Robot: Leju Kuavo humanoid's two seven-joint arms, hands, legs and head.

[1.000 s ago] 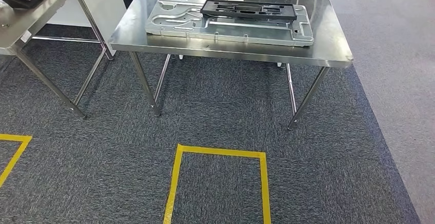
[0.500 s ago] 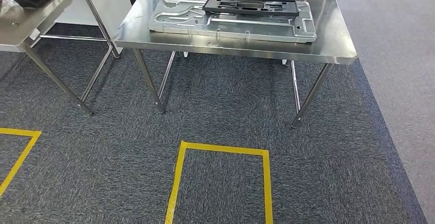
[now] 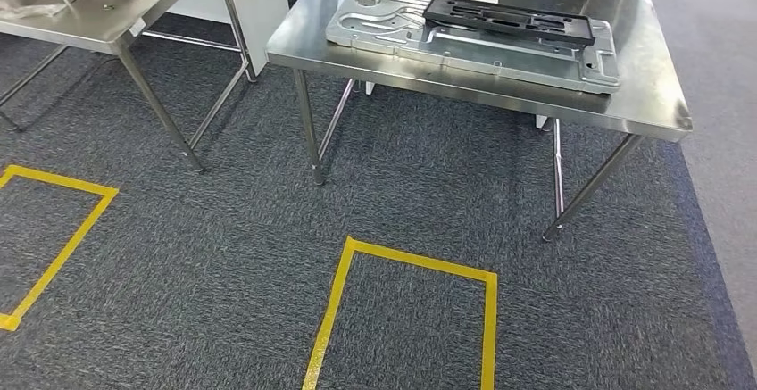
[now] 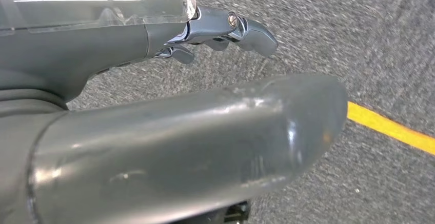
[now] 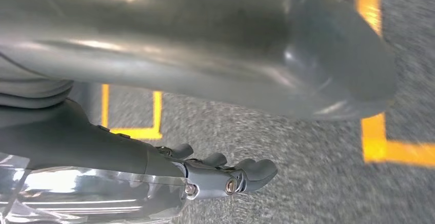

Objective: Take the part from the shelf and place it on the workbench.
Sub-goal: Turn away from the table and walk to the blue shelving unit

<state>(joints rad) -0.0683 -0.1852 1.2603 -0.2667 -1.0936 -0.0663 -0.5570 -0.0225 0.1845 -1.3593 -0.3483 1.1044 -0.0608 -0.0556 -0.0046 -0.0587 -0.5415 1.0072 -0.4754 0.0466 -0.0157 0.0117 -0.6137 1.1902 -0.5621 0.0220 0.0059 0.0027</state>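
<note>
My left hand [image 4: 169, 106] and right hand [image 5: 205, 126] hang empty, fingers loosely apart, over carpet, and the black part [image 3: 507, 20] sits on the metal plate [image 3: 473, 37] on the steel table [image 3: 643, 109], so I could clip a table leg [image 3: 308, 131] walking in.

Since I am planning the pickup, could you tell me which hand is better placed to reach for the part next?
Neither has a clear edge yet. The left hand and right hand both hang over the carpet, holding nothing, while the black part lies on the silver plate, far ahead on the table.
</note>
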